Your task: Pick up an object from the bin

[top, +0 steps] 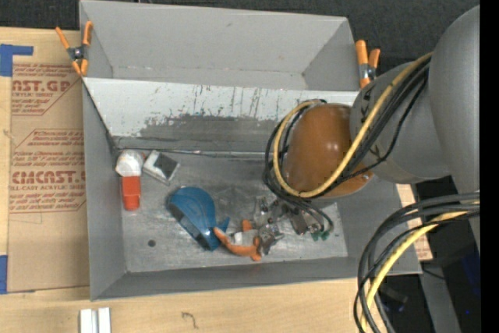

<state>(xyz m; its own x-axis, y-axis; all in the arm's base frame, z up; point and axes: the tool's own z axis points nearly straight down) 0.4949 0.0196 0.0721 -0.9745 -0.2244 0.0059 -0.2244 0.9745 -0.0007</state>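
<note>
one gripper (269,226) stands low on the floor of the bin (210,35), lower centre-right of the frame. whether it is spread or clenched cannot be told amid the metal clutter there. just beside it, to the lower left, lies a curved orange piece (243,249), touching a blue rounded tool (193,208). the piece looks light and probably bendy, and is best pinched across its narrow middle. the orange wrist cover (316,148) hides the floor behind it. at far left lie an orange-and-white tube (129,183) and a small white box (160,165).
</note>
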